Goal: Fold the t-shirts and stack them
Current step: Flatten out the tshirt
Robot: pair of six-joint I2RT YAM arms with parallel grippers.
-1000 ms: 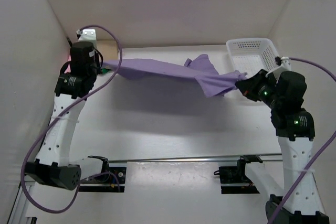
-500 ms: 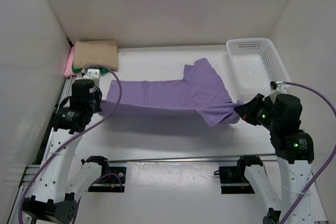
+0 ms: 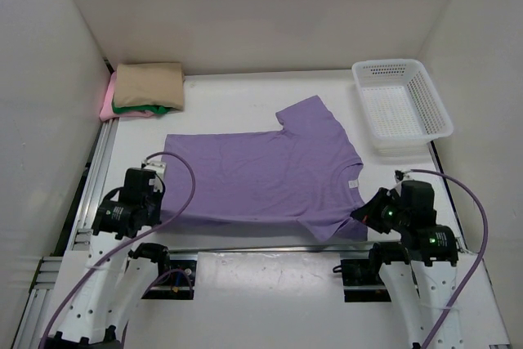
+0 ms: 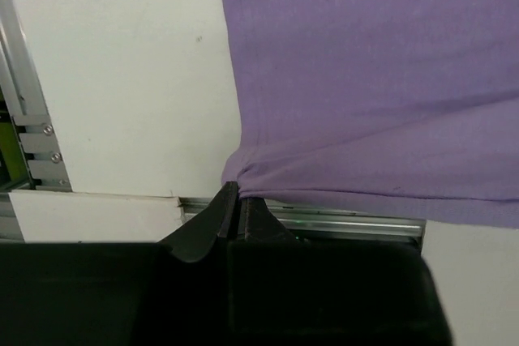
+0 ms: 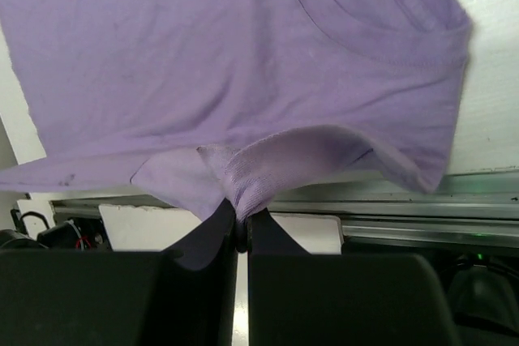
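From above, the lavender shirt (image 3: 261, 171) is spread mid-desk (image 3: 245, 91), its near edge held up by both grippers. At the far left a folded tan shirt (image 3: 149, 81) tops a green shirt (image 3: 151, 109) and a pink shirt (image 3: 108, 105); a white basket (image 3: 396, 112) sits far right

Left wrist view: the left fingers (image 4: 233, 200) are pinched tight on the lavender shirt's near-left corner

Right wrist view: the right fingers (image 5: 229, 215) are clamped on bunched cloth at its near-right corner

Plain lavender t-shirt (image 3: 270, 173), tan shirt (image 3: 149, 81), green shirt (image 3: 139, 109), pink shirt (image 3: 107, 104), white basket (image 3: 384, 64).
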